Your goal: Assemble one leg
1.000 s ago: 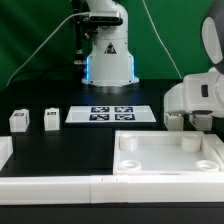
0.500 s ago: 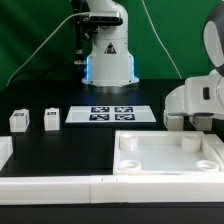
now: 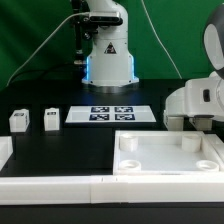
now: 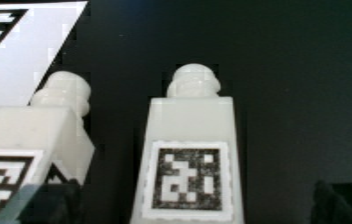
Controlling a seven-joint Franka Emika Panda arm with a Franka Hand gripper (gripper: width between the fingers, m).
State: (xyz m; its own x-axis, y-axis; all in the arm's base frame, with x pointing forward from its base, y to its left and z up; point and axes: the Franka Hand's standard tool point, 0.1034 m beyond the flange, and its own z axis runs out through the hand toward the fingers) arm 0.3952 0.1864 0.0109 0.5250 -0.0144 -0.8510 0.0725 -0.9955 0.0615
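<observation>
Gripper (image 3: pixel 188 121) open wide, fingertips flanking leg (image 4: pixel 191 150)

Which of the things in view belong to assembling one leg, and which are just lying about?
Job: leg centred in the wrist view; white tray-like piece, likely its destination.
Lying about: neighbouring leg; two legs on the exterior view's left; marker board.

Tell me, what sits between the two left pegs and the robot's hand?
Between those legs and the gripper: the marker board, in the exterior view.
</observation>
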